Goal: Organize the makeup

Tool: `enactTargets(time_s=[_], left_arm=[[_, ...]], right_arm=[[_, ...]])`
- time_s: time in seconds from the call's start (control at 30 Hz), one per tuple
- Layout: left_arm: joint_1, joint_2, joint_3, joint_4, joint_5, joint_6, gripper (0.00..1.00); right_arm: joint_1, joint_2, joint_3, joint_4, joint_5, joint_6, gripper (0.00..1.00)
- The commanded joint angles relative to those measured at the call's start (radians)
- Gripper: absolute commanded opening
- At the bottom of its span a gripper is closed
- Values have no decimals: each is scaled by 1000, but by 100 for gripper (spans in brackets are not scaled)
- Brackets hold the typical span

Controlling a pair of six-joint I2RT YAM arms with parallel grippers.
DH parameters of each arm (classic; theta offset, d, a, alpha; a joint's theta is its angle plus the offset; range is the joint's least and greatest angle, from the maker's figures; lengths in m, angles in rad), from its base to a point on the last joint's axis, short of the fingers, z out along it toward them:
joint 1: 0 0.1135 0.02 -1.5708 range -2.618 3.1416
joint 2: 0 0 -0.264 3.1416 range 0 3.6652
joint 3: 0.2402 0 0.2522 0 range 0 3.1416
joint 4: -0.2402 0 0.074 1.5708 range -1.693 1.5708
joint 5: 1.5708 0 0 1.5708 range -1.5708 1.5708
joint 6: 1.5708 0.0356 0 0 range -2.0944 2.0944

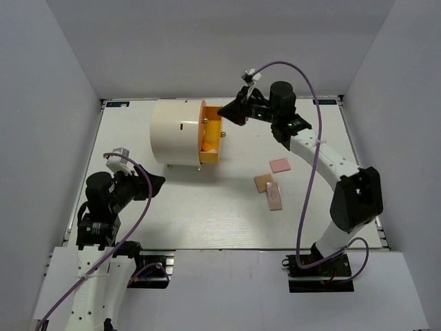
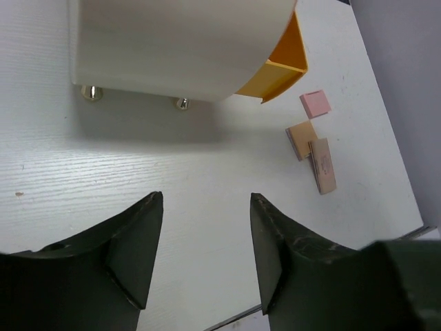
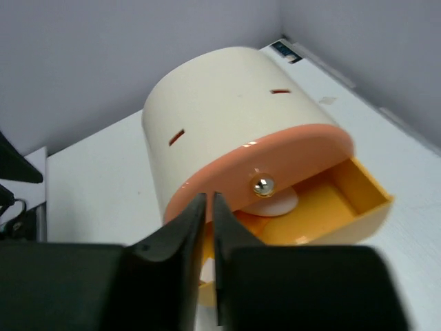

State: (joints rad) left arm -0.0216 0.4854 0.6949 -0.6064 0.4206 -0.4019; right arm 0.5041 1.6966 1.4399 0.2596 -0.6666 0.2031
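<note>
Drawer [image 3: 365, 203] stood open at upper centre to take makeup [image 1: 264, 183]. The right gripper [image 3: 209, 200] hung over it, jaws pinched together, apparently empty. The left gripper [image 2: 207, 200] was released.

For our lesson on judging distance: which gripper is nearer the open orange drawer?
Right. The right gripper is at the far end of the orange drawer; the left gripper sits well apart, at the near left.

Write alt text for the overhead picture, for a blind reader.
The right tool reaches to the open orange drawer of a cream cylinder box on a white table, while the left tool hovers at the near left. A pink square, a tan square and a beige bar lie right of the box.
</note>
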Motion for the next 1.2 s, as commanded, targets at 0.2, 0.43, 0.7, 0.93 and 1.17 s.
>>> enactTargets(time_s=[0.2,0.43,0.7,0.93,1.17], left_arm=[[5,143,78,86,-232,-72,27],[5,335,210,247,-282,-129,40],[5,435,239,351,-442,-204,88],[5,623,262,491,-337,-209,97],[5,709,249,652,-209,-193,98]], right_arm=[[-24,-54,-59,-258,292,-198,0],[-24,15,-41,-355,358,-246,0],[-15,152,73,-442,441,-260,0],[8,253,203,-482,395,-254,0],[17,311,281,-490,299,-225,0]])
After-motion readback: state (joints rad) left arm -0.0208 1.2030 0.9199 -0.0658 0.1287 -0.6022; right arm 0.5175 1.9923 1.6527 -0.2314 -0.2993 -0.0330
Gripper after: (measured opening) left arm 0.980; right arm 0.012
